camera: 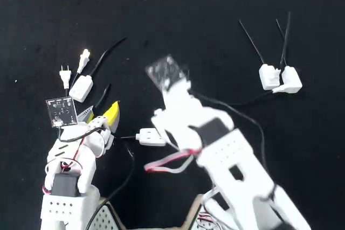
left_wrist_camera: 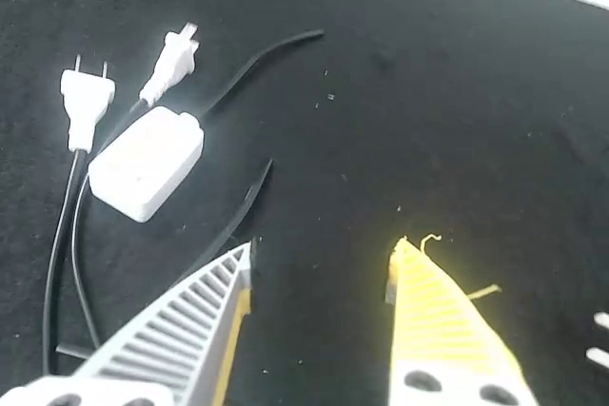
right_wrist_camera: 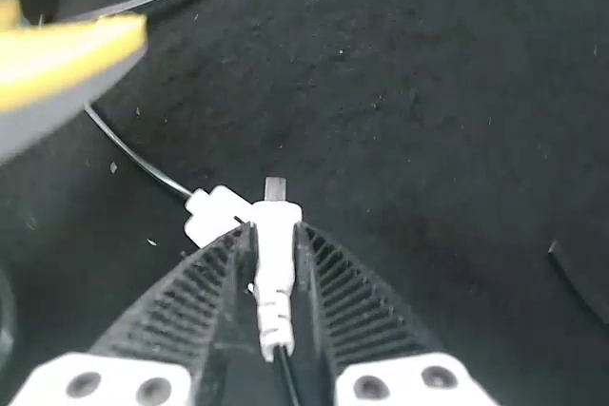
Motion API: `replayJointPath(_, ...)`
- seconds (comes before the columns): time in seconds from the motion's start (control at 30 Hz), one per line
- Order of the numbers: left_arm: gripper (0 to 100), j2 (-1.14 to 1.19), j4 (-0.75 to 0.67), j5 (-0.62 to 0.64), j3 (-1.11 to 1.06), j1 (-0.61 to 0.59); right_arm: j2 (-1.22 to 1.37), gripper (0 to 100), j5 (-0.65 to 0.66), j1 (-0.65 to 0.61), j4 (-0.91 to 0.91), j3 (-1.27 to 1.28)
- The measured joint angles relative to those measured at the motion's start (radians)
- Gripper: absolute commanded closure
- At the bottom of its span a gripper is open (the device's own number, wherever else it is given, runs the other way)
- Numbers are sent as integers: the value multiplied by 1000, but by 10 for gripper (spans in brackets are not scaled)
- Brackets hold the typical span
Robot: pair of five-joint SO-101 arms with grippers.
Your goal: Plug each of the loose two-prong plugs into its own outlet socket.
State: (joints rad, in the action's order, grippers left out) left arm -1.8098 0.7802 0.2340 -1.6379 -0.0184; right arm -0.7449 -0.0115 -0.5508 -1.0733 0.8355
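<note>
Black table (camera: 215, 25): right gripper (right_wrist_camera: 273, 231) is clamped tight on a white plug (right_wrist_camera: 271, 273) near the table centre, with a small white socket piece (right_wrist_camera: 211, 214) just beside it. Left gripper (left_wrist_camera: 319, 273) is part open, holding nothing, low over the table. Near it lies a white outlet block (left_wrist_camera: 146, 161), with first loose plug (left_wrist_camera: 86, 97) and second loose plug (left_wrist_camera: 176, 54) just beyond, both unplugged.

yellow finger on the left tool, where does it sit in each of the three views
High view: yellow finger at lower left, left of the white plug.
Left wrist view: close up, across an open gap from the grey finger.
Right wrist view: large at the upper left edge, left of the plug the right tool grips.
Shared landmark: that white plug.
</note>
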Motion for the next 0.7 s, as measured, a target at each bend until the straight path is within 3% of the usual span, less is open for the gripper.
replayJointPath(0.27,766,0,0,0,0,0,400,988,-219,2,-288,-350)
replayJointPath(0.57,766,0,0,0,0,0,807,988,-244,-5,-629,-700)
replayJointPath(0.7,766,0,0,0,0,0,896,988,-258,-5,-652,-773)
